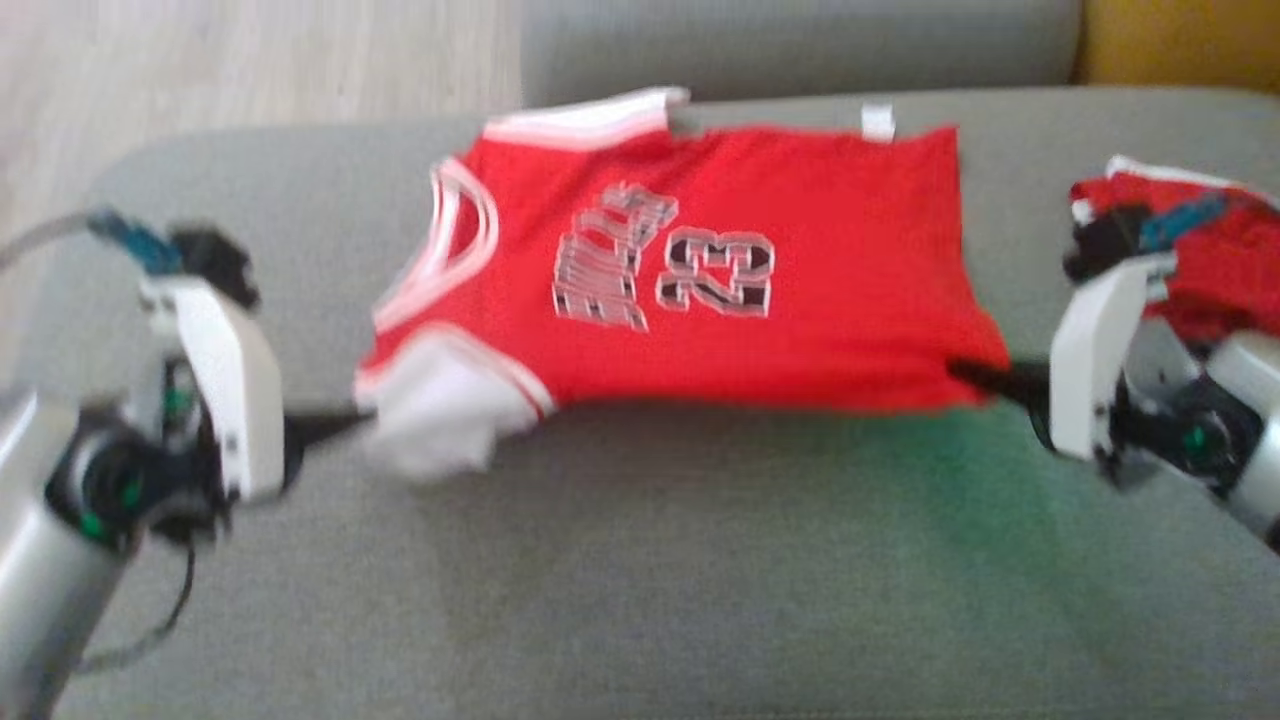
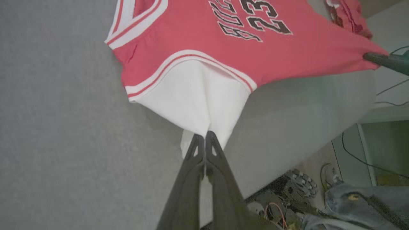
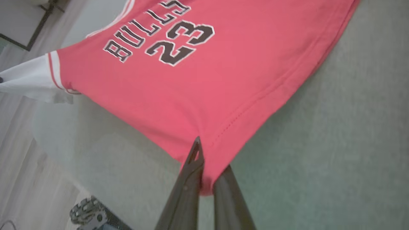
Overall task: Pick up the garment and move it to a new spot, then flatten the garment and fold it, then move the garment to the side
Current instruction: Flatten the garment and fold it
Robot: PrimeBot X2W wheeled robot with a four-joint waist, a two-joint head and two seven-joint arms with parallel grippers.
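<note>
The garment is a red jersey with white trim, a white sleeve and the number 23, stretched out over a grey couch seat. My left gripper is shut on the white sleeve at the garment's left near corner. My right gripper is shut on the red hem corner at the right. The near edge hangs lifted between the two grippers, casting a shadow on the cushion, while the far edge rests on the couch.
A second red cloth lies crumpled at the right, behind my right wrist. The couch backrest runs along the far side, with wooden floor at the far left. Cables and gear lie below the seat's edge.
</note>
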